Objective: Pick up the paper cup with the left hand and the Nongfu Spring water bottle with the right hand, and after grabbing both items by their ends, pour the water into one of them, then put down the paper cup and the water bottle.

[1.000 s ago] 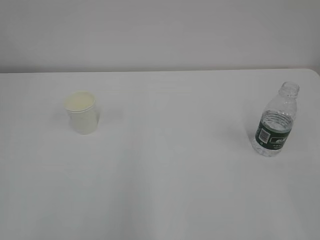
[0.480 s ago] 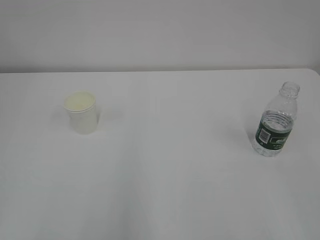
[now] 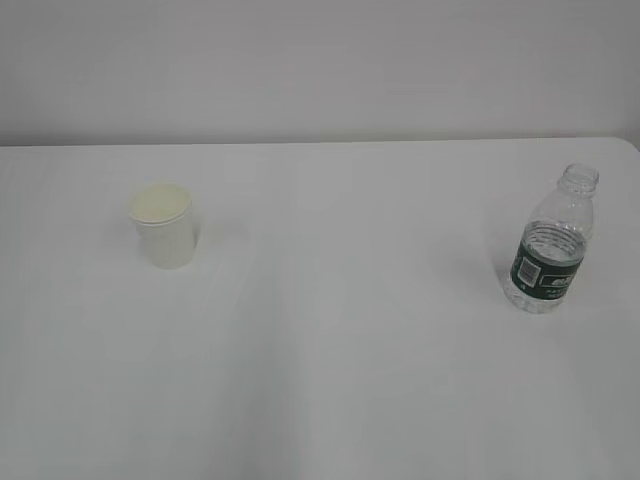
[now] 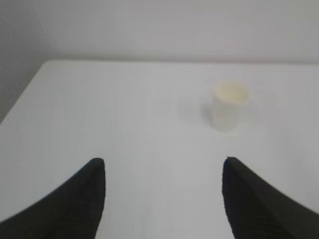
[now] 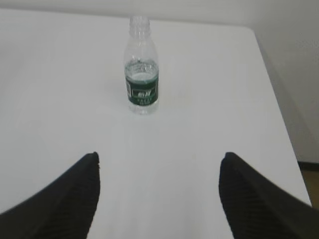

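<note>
Neither cup nor bottle has moved since a second ago: the small white paper cup (image 3: 164, 227) stands left on the white counter (image 3: 340, 300), the clear ribbed plastic bottle (image 3: 552, 243) stands far right, and both the left tool (image 4: 164, 199) and right tool (image 5: 159, 196) are moving, wide apart, holding nothing.

The only print in view sits on the bottle (image 3: 553, 243): a dark green label (image 5: 143, 92) wrapped round its middle, carrying white marks. In the right wrist view the marks form a short blocky line across the band with finer lines beneath, but none is sharp enough to read, and no brand, word or number can be made out. In the exterior view the same label shows only pale smudges on green. The cup (image 3: 165, 225) is plain white outside, with no lettering, logo or sign on it.
</note>
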Tool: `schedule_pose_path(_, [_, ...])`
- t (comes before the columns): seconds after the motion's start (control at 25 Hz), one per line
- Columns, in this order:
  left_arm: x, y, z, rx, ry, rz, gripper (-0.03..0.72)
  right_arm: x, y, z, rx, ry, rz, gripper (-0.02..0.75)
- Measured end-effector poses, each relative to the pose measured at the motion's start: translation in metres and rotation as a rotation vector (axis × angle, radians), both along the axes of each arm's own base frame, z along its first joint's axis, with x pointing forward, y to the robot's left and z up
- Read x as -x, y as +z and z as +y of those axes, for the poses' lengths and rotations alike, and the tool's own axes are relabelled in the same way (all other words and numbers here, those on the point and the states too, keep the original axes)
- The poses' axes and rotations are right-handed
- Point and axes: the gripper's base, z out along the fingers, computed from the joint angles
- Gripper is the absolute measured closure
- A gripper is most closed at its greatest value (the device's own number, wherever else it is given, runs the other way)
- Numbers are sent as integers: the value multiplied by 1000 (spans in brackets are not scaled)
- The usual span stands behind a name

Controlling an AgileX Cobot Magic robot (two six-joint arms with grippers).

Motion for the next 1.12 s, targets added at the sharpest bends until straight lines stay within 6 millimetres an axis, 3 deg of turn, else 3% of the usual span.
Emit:
schedule_pose_path(0.16, [-15,12,-1,27,-10,-74,185,-14,13,3,-18,13,-95,169])
schedule_pose_path(0.56, [-82,31,3,47,11,-125,195,-66,40,9,-48,28,-199,169])
schedule_pose_path(0.76, [-107,35,5,9,26,-178,195,-90,56,11,-58,30,-340,169])
schedule_pose_path(1.12, [-147,35,-4,10,-46,-236,197,-126,62,14,-65,31,-418,168])
